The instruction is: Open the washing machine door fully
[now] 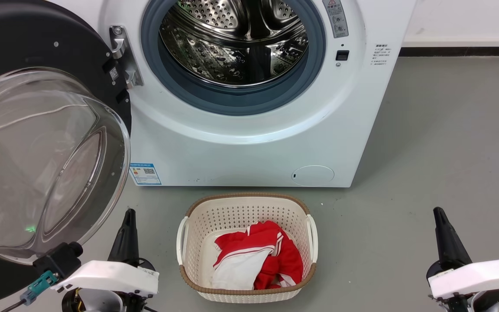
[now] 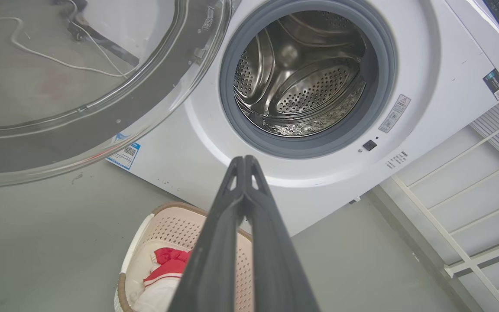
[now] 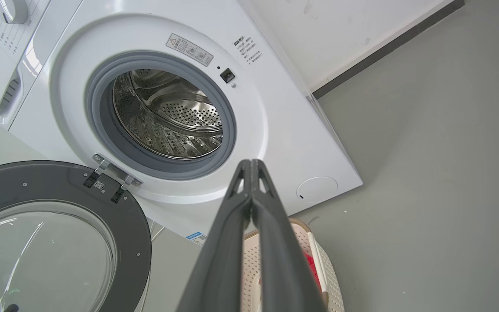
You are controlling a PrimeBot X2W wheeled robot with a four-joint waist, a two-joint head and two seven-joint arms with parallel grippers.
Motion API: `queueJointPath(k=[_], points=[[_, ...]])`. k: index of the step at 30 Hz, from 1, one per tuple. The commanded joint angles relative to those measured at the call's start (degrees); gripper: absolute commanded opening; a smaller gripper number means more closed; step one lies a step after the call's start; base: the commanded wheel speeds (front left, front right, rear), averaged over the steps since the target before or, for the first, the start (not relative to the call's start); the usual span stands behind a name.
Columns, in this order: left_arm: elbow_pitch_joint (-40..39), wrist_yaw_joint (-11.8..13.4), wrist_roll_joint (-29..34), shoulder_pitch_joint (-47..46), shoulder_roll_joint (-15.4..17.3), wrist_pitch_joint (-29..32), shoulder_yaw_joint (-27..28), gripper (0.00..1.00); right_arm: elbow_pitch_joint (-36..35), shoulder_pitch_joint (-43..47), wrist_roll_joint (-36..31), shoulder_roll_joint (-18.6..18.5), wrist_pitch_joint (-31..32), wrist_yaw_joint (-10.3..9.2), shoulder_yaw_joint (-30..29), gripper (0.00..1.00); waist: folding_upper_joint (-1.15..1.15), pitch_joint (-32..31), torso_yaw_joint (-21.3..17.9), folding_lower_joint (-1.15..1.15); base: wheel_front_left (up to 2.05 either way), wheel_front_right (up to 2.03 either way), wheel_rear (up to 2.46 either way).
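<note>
**Item 1.** Large round glossy black washing machine door with a bulging clear glass bowl (image 1: 46, 147). It is hanging swung out to the left of the opening on its metal hinge (image 1: 124, 56), with the bowl bulging toward the near side. You are probably looking at a task that is nearly done, since the door is standing wide. I cannot tell whether the hinge is allowing more travel.

**Item 2.** White boxy front-loading washing machine (image 1: 241, 147). It is standing on the grey floor (image 1: 440, 143) at the far side. Nothing is covering the mouth, so the perforated steel drum (image 1: 236, 43) and grey rubber gasket (image 1: 232, 102) are lying fully exposed.

**Item 3.** Left gripper (image 1: 130, 215). It is sitting low at the near left, near the door's lower rim. The left wrist view is showing it apart from the glass. Its jaws are pressing together on nothing. It is likely waiting there because the door is hanging on that side.

**Item 4.** Right gripper (image 1: 438, 213). It is sitting at the near right, well apart from the machine. Its jaws are closed and empty, and it is seemingly idling.

**Item 5.** Cream perforated plastic laundry basket with a brown rim (image 1: 245, 197). It is resting on the floor just before the machine, between your two grippers. It is holding a crumpled red and white garment (image 1: 254, 255) and is presumably waiting below the mouth for loading.
</note>
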Motion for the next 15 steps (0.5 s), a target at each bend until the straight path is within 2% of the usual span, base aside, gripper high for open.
queueJointPath(k=[1,15], points=[[-0.46,-0.47,-2.20,-1.65,0.10,0.46,0.38,0.00,-0.34,-1.93,2.19,-0.06,0.28,-0.01,-0.23,0.00,0.00,-0.02,-0.01,0.00,0.00,0.00,0.00],[0.74,-1.45,-13.17,-2.12,-0.09,3.13,1.66,0.00,1.26,-2.93,13.04,-0.06,2.12,-0.01,-0.52,0.00,0.00,-0.25,-0.13,0.00,0.00,0.00,0.00]])
